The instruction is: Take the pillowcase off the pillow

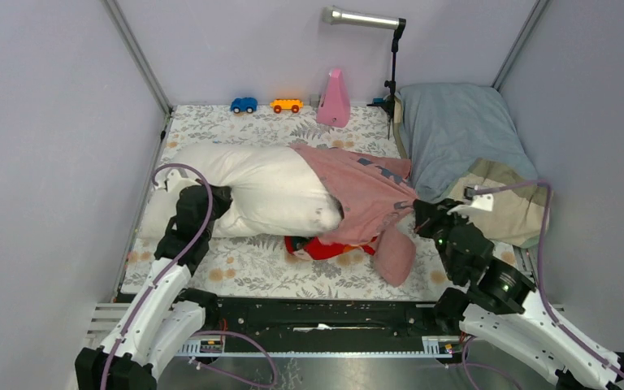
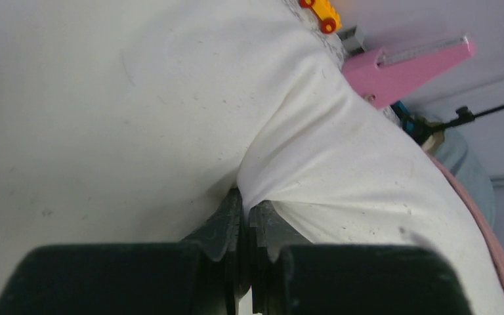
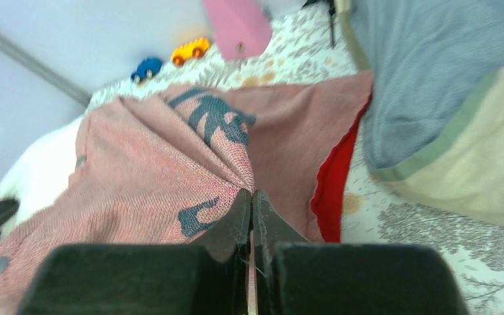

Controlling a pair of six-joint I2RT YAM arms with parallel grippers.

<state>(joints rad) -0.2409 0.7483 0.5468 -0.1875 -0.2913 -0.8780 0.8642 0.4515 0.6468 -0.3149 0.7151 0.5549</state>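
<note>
Presently: pillow (image 1: 252,191), white, on the floral counter (image 1: 244,276), left end effector (image 2: 245,205) clamped on its fabric. Pillowcase (image 1: 366,195), pink side out, bunched over the pillow's right end, pinched by the right end effector (image 3: 252,200).

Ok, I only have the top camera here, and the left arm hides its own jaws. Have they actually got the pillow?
Observer: Yes. In the left wrist view the left jaws are shut on a pinched fold of the white pillow.
Operator: And the right jaws?
Observer: Shut on the pillowcase, on its faded pink inside, right beside a dark printed patch.
Operator: Does the cloth look taut there?
Observer: Probably. In the right wrist view, creases fan out from the jaws across the pink cloth.
</note>
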